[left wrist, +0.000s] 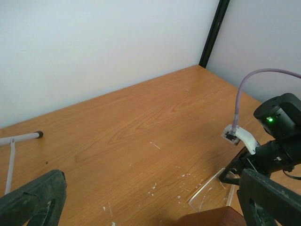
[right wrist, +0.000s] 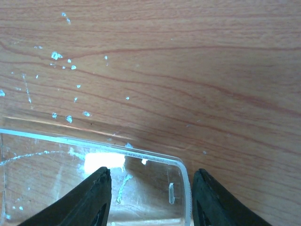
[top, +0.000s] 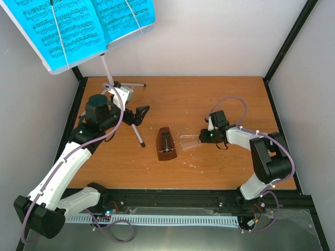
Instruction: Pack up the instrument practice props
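The brown pyramid metronome (top: 166,145) lies mid-table, its clear front cover (top: 189,141) flat on the wood just to its right. My right gripper (top: 202,137) is at the cover's right end. In the right wrist view its jaws (right wrist: 151,188) straddle the cover's right-hand edge (right wrist: 56,174), with a small gap at the right finger (right wrist: 211,200). The silvery music stand (top: 107,68) rises at the back left, holding cyan sheet music (top: 84,26). My left gripper (top: 137,116) hangs wide open beside the stand's legs, holding nothing.
One stand leg (top: 138,135) reaches toward the metronome, another (left wrist: 21,137) lies along the back wall. White flecks dot the wood around the cover (left wrist: 211,190). A black frame post (top: 288,42) stands at the back right corner.
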Robot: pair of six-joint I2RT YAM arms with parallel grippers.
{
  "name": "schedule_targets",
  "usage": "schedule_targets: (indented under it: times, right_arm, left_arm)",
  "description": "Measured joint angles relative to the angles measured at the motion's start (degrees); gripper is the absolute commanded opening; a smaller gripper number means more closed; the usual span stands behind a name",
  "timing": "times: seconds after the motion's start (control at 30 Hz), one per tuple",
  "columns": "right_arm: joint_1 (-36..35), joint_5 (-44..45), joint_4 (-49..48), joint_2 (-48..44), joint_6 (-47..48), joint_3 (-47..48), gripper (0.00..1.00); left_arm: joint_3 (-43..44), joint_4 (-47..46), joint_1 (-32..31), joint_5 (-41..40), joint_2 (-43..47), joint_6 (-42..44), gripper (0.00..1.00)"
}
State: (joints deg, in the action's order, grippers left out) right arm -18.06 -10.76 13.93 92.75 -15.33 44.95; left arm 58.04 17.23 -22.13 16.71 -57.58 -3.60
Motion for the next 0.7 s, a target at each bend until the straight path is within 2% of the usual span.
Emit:
schedule_targets:
  times: [0.3, 0.53, 0.7]
  right_arm:
    - [0.04, 1.18, -0.52, 1.27, 0.76, 0.87, 0.32]
    - [0.04, 1.57, -1.14, 1.49, 0.42, 0.61, 0.17]
    - [0.04, 1.97, -1.75, 1.49, 0.15, 0.20, 0.11]
  left_arm:
    - [3.85, 2.14, 0.00, 2.49, 3.26, -2.29, 0.99]
    - [5.46, 2.49, 0.00, 4.61, 3.61, -3.50, 0.99]
    - [5.46, 3.17, 0.00, 5.44, 3.56, -3.98, 1.00]
